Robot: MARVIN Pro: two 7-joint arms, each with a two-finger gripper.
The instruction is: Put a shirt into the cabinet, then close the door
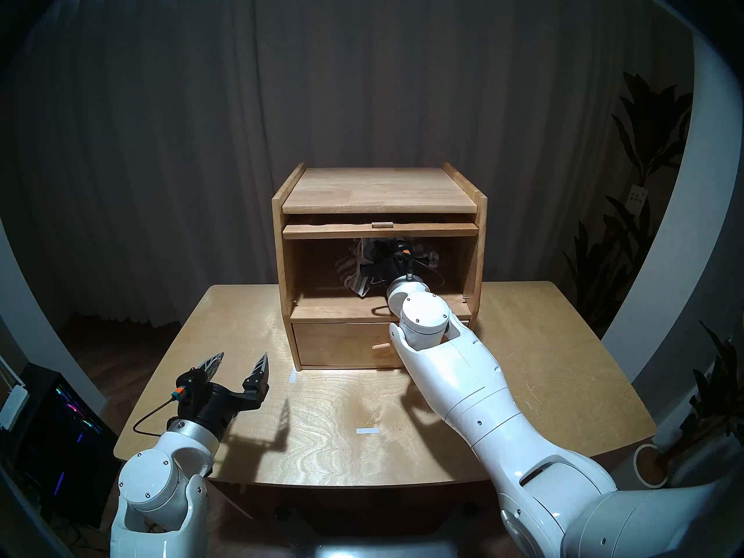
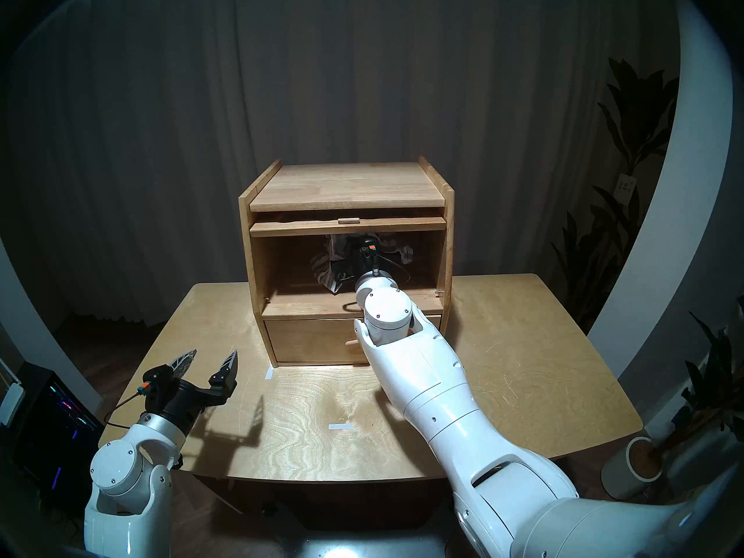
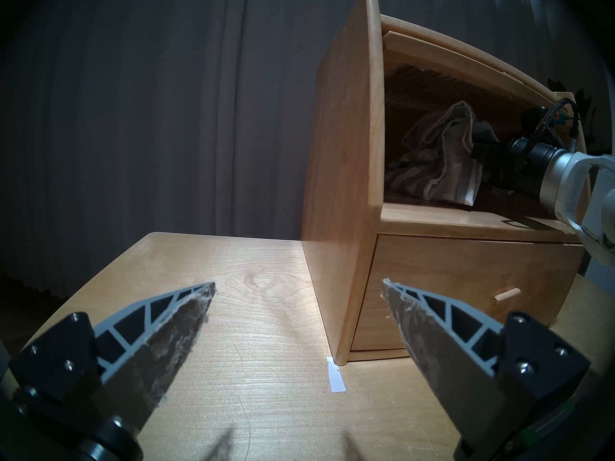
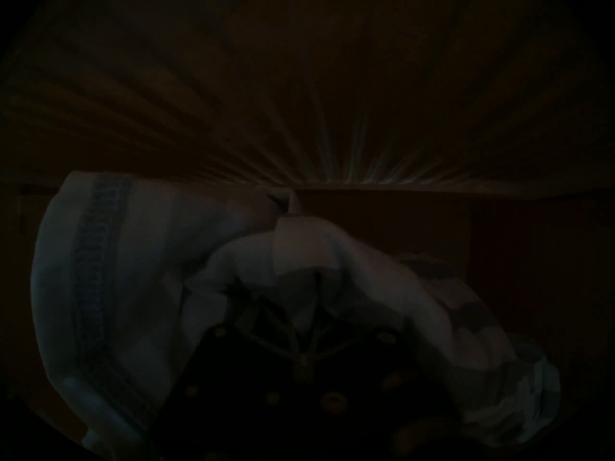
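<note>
The light-wood cabinet (image 1: 378, 186) stands at the back of the table, its large compartment open. The door (image 1: 378, 231) lies flat just under the top, its peg handle facing me; its ribbed window shows from below in the left wrist view (image 3: 432, 84). The grey and white striped shirt (image 1: 354, 271) is inside the compartment, bunched over my right gripper (image 1: 376, 263), which reaches in from the front. In the dark right wrist view, the gripper (image 4: 316, 294) looks shut on the shirt (image 4: 133, 267). My left gripper (image 1: 241, 358) is open and empty above the table, left of the cabinet.
The shut drawer (image 1: 342, 346) with a peg handle sits below the compartment, partly behind my right forearm. Two white tape marks (image 1: 367, 431) lie on the table (image 1: 322, 456). A computer case (image 1: 60, 424) stands on the floor at left, potted plants (image 1: 644, 182) at right.
</note>
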